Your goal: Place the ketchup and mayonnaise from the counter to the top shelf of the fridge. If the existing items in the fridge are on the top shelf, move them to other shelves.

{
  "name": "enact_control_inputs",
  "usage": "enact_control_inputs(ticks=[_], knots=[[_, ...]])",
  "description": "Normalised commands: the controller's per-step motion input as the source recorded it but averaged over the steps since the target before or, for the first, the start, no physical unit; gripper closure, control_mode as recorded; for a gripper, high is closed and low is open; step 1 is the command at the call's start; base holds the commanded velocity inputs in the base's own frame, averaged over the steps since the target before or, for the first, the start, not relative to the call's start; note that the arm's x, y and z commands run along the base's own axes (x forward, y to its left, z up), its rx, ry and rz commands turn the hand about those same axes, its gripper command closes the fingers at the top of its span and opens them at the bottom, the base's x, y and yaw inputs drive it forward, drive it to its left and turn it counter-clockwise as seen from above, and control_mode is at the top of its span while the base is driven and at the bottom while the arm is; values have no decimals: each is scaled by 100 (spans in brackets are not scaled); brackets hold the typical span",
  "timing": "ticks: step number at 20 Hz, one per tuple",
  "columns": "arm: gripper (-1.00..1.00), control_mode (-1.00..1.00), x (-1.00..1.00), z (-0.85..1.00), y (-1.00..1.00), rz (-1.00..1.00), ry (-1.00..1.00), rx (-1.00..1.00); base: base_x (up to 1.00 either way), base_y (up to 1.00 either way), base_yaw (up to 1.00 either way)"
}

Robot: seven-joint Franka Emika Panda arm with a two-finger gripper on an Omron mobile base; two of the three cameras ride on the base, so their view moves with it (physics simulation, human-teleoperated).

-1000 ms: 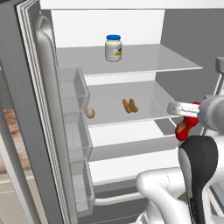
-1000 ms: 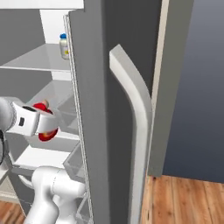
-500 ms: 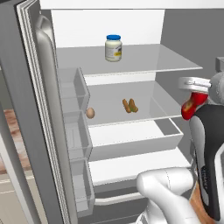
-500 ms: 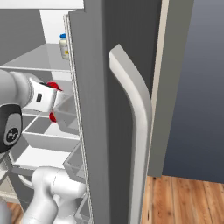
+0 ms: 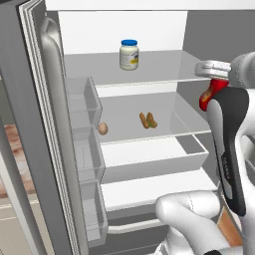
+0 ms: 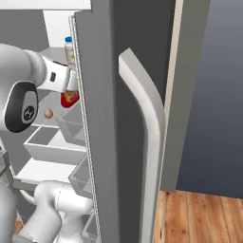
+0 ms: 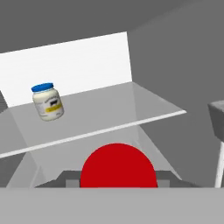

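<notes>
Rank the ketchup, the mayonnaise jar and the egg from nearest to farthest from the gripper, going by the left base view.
1. Ketchup: held in the gripper, at the fridge's right side.
2. Mayonnaise jar: on the top shelf, to the left.
3. Egg: one shelf lower, far left by the door bins.

1. The arm [image 5: 226, 149] is made of glossy white rounded shells, one bulky shell low beside the fridge [image 5: 149, 30].
2. A long black panel with faint pale lettering runs along its upper link.
3. A round black joint cap bears a small white emblem.
4. The wrist block is white with a small dark patch.
</notes>
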Motion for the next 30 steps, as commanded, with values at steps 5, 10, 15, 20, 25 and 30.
enact_control_inputs(ticks=[5,10,15,20,25,30], knots=[[100,-100,37,18,5,17,-6,-6,0,0,0],[100,-100,35,22,13,16,0,-9,0,0,0],[100,-100,68,11,4,3,1,-5,0,0,0],[100,-100,81,1,4,1,0,-4,0,0,0],[100,-100,79,0,3,0,0,-3,0,0,0],[100,-100,82,0,8,0,2,-2,0,0,0]])
